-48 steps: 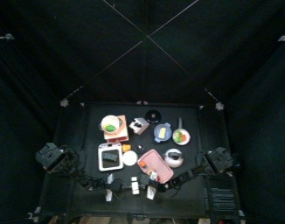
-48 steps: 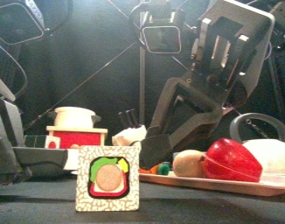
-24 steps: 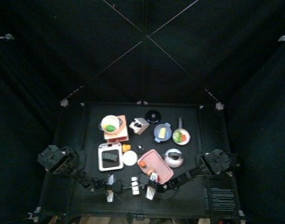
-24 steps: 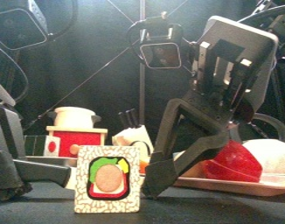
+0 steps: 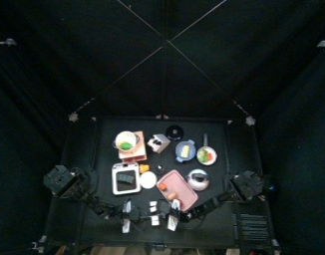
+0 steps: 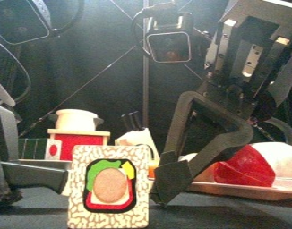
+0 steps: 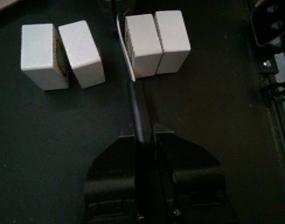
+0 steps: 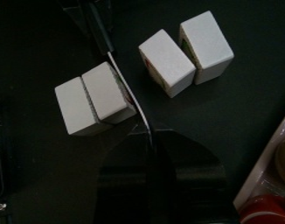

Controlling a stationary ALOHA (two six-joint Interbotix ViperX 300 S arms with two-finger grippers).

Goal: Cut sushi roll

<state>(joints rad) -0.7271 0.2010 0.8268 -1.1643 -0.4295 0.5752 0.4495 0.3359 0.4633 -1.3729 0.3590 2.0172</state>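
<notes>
The sushi roll lies cut into white-sided pieces at the table's front. One piece faces the front camera with its green, red and tan filling. In the left wrist view two pairs of pieces lie apart. My left gripper is shut on a thin dark knife that runs edge-on through the gap. In the right wrist view my right gripper is shut on a thin shiny blade, against the near pair. The other pair lies beyond.
A pink tray with a red toy food lies right of the pieces. A white pot on a red stove stands at the back left. More toy dishes fill the table's middle. The right arm's links hang close behind the front piece.
The right arm has shifted in the front view, its wrist now lower. The front sushi piece now stands nearer to the front camera and lower in view.
</notes>
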